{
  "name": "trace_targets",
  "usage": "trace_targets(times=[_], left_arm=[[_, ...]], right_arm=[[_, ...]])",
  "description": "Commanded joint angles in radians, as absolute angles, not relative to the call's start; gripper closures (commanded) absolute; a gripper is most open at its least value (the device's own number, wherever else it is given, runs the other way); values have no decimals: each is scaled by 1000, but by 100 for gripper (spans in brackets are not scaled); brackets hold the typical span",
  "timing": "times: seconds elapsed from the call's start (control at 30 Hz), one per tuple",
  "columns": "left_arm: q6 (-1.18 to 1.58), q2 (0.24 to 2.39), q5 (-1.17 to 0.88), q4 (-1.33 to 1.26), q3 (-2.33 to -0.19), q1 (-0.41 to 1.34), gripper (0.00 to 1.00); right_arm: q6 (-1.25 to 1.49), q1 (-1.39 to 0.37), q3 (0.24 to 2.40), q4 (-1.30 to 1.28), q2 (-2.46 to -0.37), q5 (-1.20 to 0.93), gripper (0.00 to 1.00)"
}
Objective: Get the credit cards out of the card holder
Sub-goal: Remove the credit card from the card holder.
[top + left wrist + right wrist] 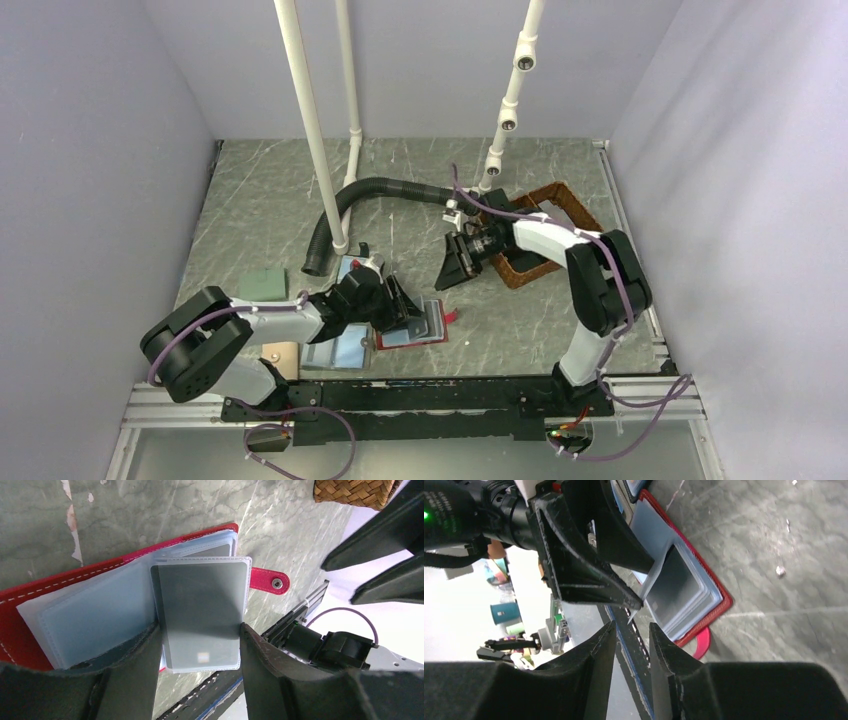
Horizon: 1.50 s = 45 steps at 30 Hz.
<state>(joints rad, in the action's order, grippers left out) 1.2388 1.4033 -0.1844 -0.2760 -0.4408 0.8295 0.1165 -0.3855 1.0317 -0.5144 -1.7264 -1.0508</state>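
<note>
1. A green pad [263, 285] lay at the far left of the marbled grey table [260, 200], well apart from the work.
2. A grey-blue wallet [335, 350] sat near the front edge, just left of the card holder [50, 587] and partly under the left arm.
3. The left gripper [200, 630] was clamped across a clear sleeve [200, 565], one finger against each long edge. The page was tilted up from the rest of the stack.
4. A grey credit card [200, 610] showed through that plastic, seated inside the sleeve and not drawn out.
5. The card holder lay open on the table in front of the left arm, near the front edge. Its red cover was flat and its blue-grey sleeves were fanned.
6. The red pull tab [270, 580], with its metal snap, stuck out from the holder's right side onto bare table.
7. The right gripper [632, 627] hovered just beyond the holder, its tips aimed at the raised sleeve. Its jaws were narrowly parted and grasped nothing.
8. A wicker basket [355, 492] stood farther back and to the right, behind the right gripper.
</note>
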Motion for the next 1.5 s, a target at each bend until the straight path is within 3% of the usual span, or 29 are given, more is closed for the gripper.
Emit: trace_targets(times=[0.0, 0.5, 0.77, 1.07, 1.47], left_arm=[[1275, 1372, -219, -391, -414, 828, 83], [1300, 1343, -247, -568, -305, 828, 82], [1300, 1367, -274, -623, -302, 828, 80], [1290, 1385, -296, -629, -314, 828, 56], [1271, 1419, -328, -638, -341, 828, 32]], right_arm=[[56, -458, 1115, -588, -1781, -1005, 67], [108, -567, 1162, -533, -1880, -938, 62], [120, -586, 1158, -520, -1903, -934, 76], [136, -608, 1167, -510, -1924, -994, 97], [227, -621, 1126, -409, -1921, -1195, 94]])
